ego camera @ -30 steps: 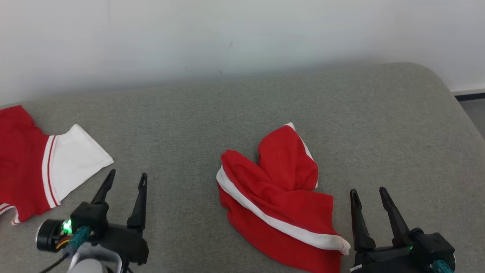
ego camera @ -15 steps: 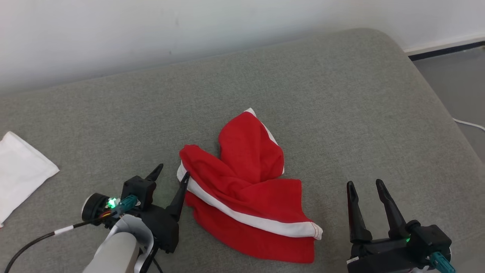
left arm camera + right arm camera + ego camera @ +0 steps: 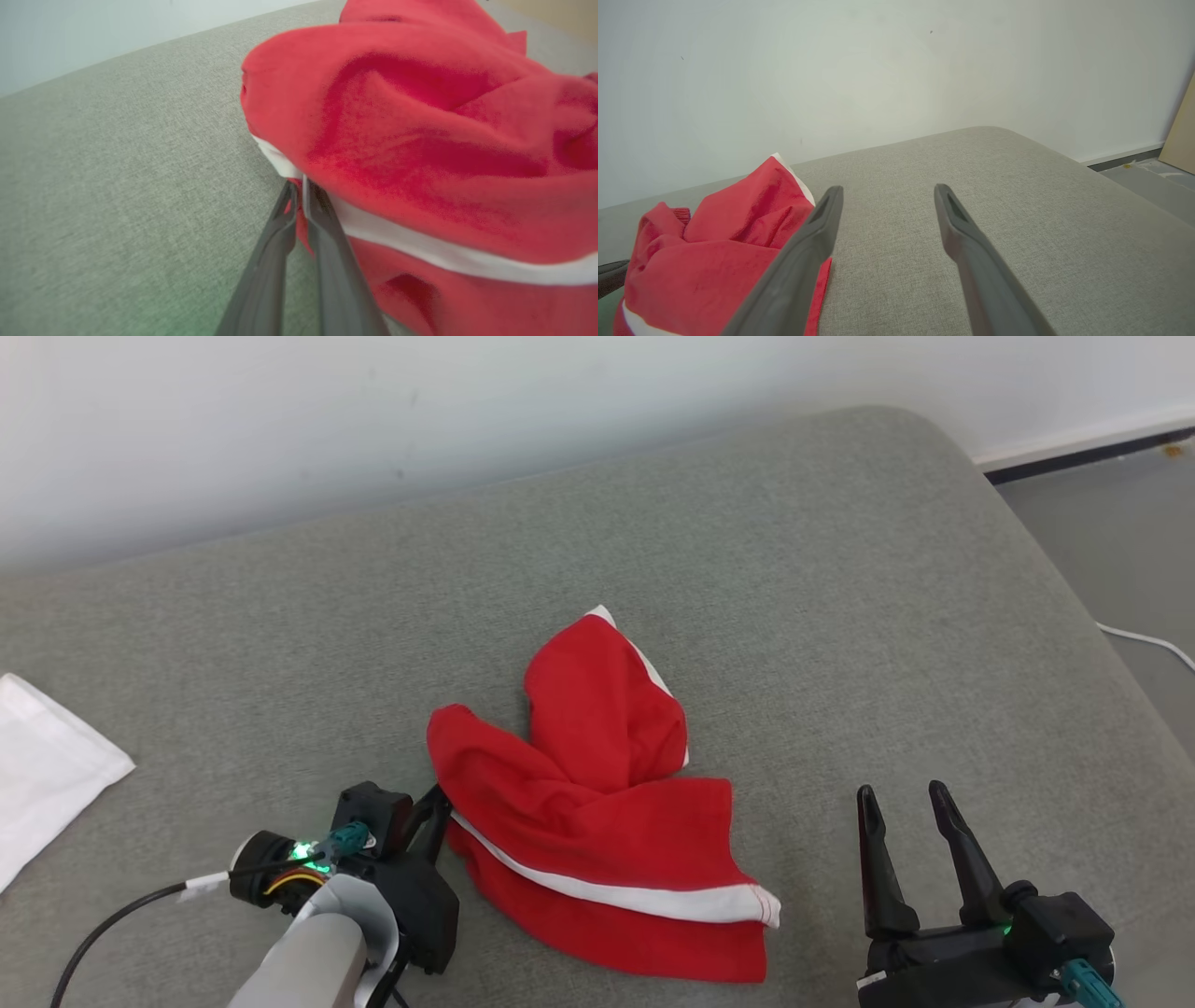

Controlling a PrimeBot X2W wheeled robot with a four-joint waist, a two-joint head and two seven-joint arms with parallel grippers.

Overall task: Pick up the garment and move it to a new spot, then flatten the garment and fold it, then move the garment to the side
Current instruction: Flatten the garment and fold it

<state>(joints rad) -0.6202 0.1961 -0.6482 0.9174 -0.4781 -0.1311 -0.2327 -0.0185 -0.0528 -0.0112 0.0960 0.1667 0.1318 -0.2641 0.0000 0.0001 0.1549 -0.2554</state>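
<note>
The garment (image 3: 597,803) is a crumpled red cloth with white trim, lying in the middle of the grey cushioned surface (image 3: 840,569). My left gripper (image 3: 437,800) is at its left edge, low on the surface. In the left wrist view its fingers (image 3: 322,224) are pressed together on the white trim and a bit of red cloth of the garment (image 3: 420,116). My right gripper (image 3: 901,793) stands open to the right of the garment, apart from it, nothing between its fingers. The right wrist view shows that gripper (image 3: 888,189) open, with the garment (image 3: 714,242) to its left.
A white cloth (image 3: 47,765) lies at the far left edge. The surface rounds off at the right, with grey floor (image 3: 1120,523) and a thin white cable (image 3: 1148,639) beyond. A pale wall runs along the back. A black cable (image 3: 112,919) trails from my left wrist.
The camera has swung right. My left gripper has moved right to the garment's left edge and closed on its trim. The right gripper stays open in place.
</note>
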